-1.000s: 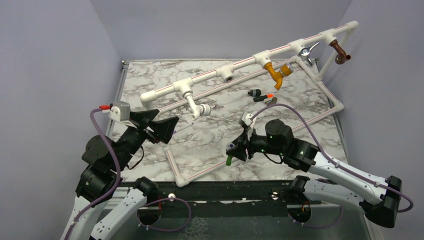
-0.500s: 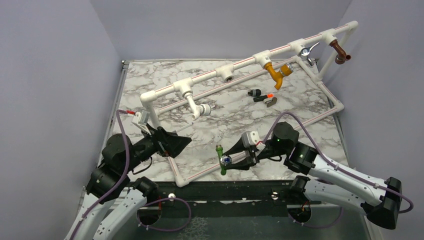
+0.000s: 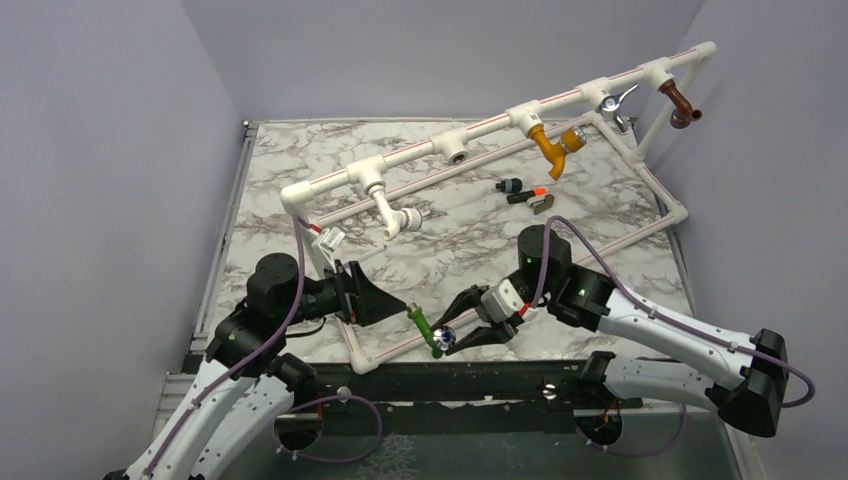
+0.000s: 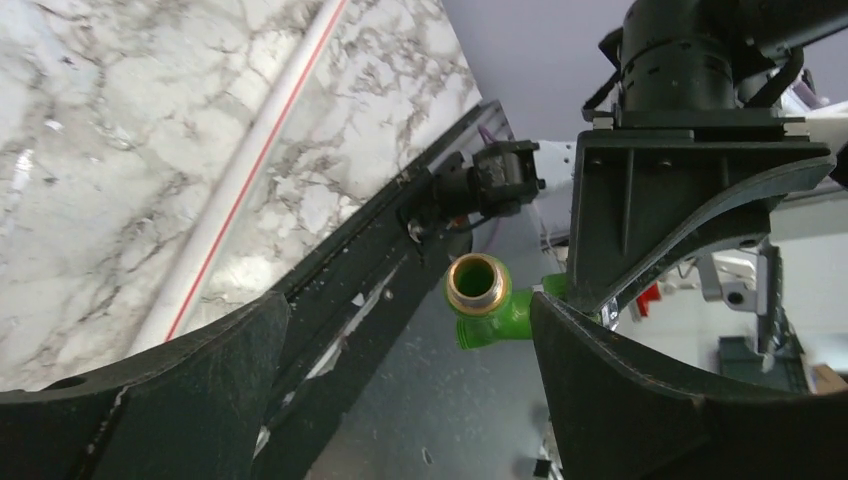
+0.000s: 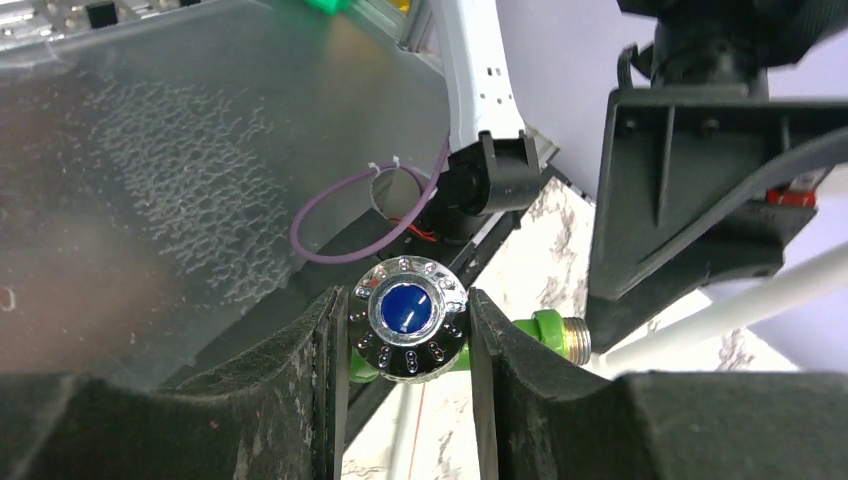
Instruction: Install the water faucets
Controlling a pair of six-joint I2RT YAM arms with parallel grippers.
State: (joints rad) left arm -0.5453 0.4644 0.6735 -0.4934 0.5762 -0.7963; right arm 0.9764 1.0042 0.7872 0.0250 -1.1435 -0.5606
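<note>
The green faucet (image 3: pixel 427 327) hangs in the air at the 6 o'clock edge of the bench (image 3: pixel 300 160), just over the near rail of the white pipe frame (image 3: pixel 480 128). It is tilted, its brass threaded end pointing to 10 o'clock and its round silver knob (image 5: pixel 408 318) at the 4 o'clock end.

The right end effector (image 3: pixel 447 338) reaches in from 3 o'clock and is clamped on the faucet. In the right wrist view one of its fingers (image 5: pixel 250 400) sits tight against each side of the knob and the green body behind it, and the knob's blue cap faces the camera.

The left end effector (image 3: pixel 400 307) comes in from 10 o'clock with its jaws spread wide. In the left wrist view the brass end lies between the two fingers, close to the one at 3 o'clock and well apart from the one at 9 o'clock. Whether the green body touches the nearer finger I cannot tell.

Other faucets sit on the frame's raised top pipe, which runs from 9 o'clock up to 1 o'clock: a white faucet (image 3: pixel 397 214) near the 9 o'clock end, an orange faucet (image 3: pixel 552 147) further along, then a chrome faucet (image 3: pixel 615 103) and a brown faucet (image 3: pixel 681 103) at the far corner. Two small black parts (image 3: pixel 520 190) lie on the bench at 7 o'clock of the orange faucet
</note>
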